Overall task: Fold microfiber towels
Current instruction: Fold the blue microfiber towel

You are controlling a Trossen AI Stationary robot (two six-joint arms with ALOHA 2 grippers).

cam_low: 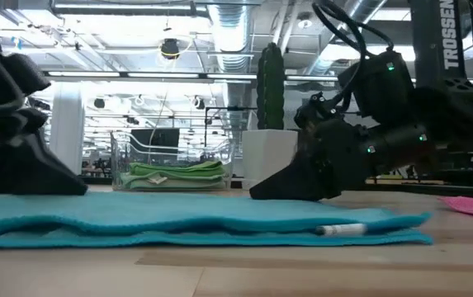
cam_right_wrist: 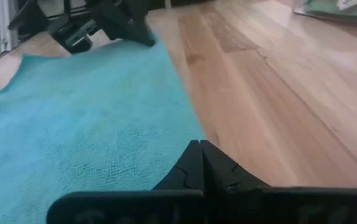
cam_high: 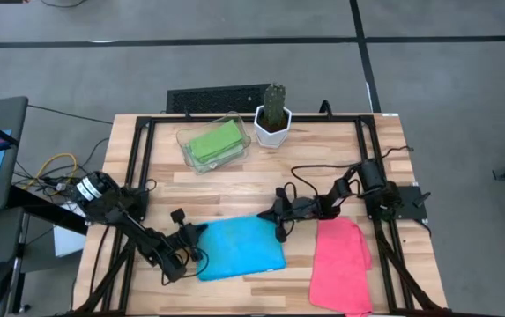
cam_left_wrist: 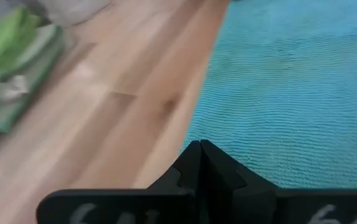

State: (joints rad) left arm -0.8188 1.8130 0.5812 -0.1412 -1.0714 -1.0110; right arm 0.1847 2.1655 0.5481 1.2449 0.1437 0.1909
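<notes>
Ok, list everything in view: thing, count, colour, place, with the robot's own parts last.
blue towel: one, cyan, lying flat at the table's near middle, between the two grippers.
pink towel: one, hot pink, near right of the table, apart from the blue one.
green towels: a folded stack, pale and bright green, inside the tray.
clear tray: one, transparent, far left of centre.
cactus: one, green, in a white pot beside the tray.
table: one, light wood with a black frame.
left gripper: one, dark, shut, at the blue towel's left far corner.
right gripper: one, dark, shut, at its right far corner.
</notes>
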